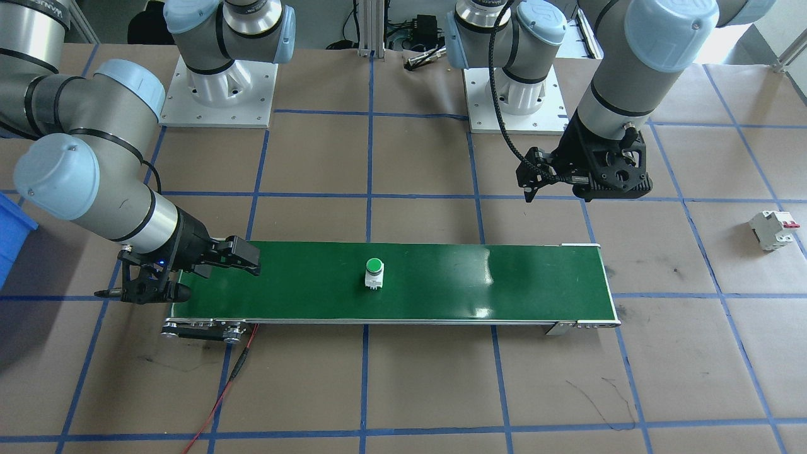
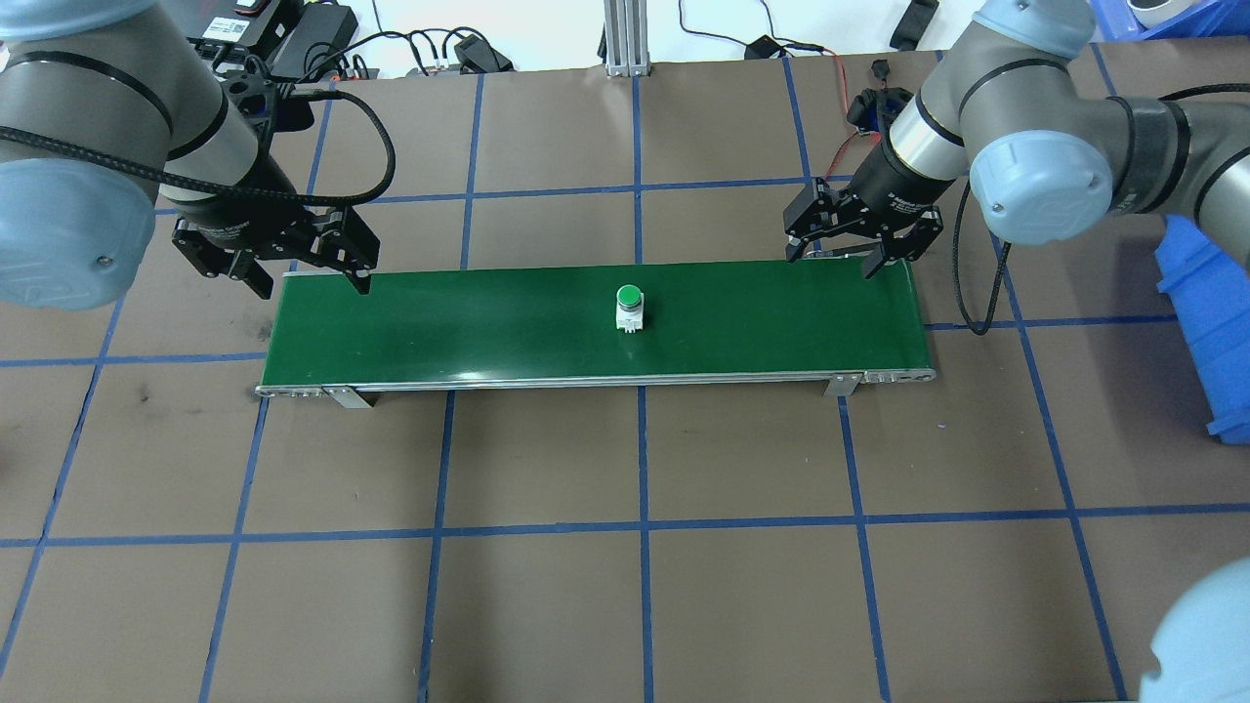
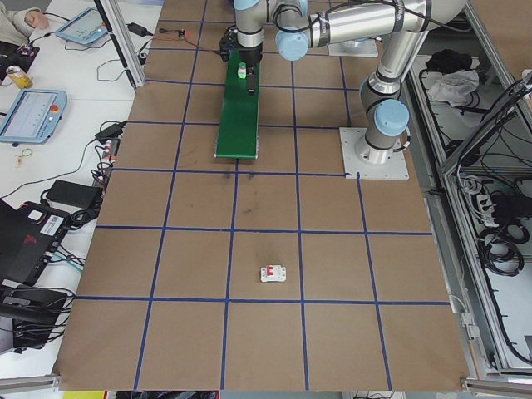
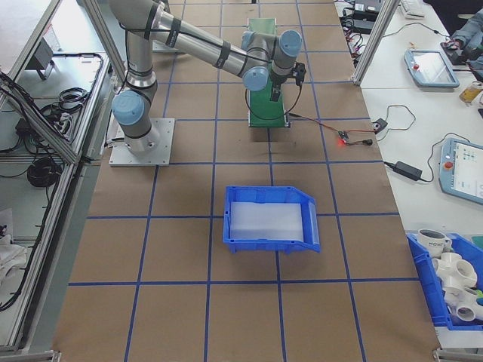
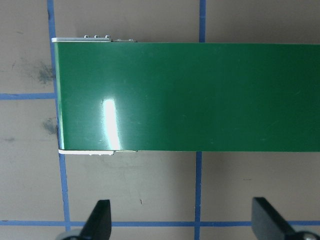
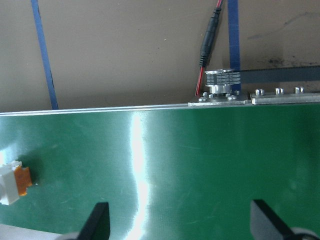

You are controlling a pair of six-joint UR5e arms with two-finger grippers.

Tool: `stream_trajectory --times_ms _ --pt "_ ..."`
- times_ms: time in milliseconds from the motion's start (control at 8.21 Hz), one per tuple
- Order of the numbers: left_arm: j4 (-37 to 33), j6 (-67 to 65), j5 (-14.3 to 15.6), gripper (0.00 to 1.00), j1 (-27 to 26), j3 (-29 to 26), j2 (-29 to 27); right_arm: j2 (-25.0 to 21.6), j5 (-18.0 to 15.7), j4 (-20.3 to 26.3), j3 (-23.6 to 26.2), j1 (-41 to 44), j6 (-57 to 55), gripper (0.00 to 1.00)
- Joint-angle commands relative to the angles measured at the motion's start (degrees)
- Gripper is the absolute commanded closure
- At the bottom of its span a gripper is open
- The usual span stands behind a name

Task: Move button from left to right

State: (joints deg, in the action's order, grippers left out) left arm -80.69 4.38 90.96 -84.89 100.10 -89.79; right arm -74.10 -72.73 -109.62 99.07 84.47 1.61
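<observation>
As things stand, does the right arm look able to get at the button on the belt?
Probably yes. The button stands upright and alone mid-belt, with nothing between it and the right gripper, which hangs over the belt's right end, jaws open. The left gripper is at the far end.

Left gripper (image 2: 311, 256) gaping, empty; right gripper (image 2: 848, 256) likewise.

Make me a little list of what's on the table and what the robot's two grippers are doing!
button: upright, mid-length on the conveyor belt, untouched
left gripper: open, empty, at the belt's left end
right gripper: open, empty, over the belt's right end
circuit breaker: on the table, beyond the belt's left end
blue bin: on the table, off to the right
</observation>
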Motion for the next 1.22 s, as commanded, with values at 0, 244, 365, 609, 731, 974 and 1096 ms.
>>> stream_trajectory --times_ms 0,244,365,609,731,974,1096 --pt "0.1 -0.1 0.0 0.00 0.0 -0.2 0.0 -0.2 0.4 -1.5 0.1 0.7 -2.9 0.00" --pt "1.9 -0.2 0.0 0.00 0.0 0.1 -0.1 0.2 2.0 -4.6 -0.8 3.4 -8.6 0.00" --pt "2.0 -0.2 0.1 0.00 0.0 0.3 0.0 0.3 2.1 -4.9 -0.9 4.4 -9.7 0.00" --pt "2.0 -0.2 0.1 0.00 0.0 0.3 0.1 0.6 2.0 -6.2 -0.8 6.8 -11.3 0.00" --pt "2.0 -0.2 0.1 0.00 0.0 0.3 0.1 1.1 2.0 -6.4 -0.8 6.9 -11.2 0.00" --pt "2.0 -0.2 0.1 0.00 0.0 0.4 0.1 1.9 -0.7 -7.3 0.4 7.0 -10.8 0.01" --pt "2.0 -0.2 0.1 0.00 0.0 0.2 0.1 2.2 -4.4 -7.0 1.0 7.4 -10.1 0.01"
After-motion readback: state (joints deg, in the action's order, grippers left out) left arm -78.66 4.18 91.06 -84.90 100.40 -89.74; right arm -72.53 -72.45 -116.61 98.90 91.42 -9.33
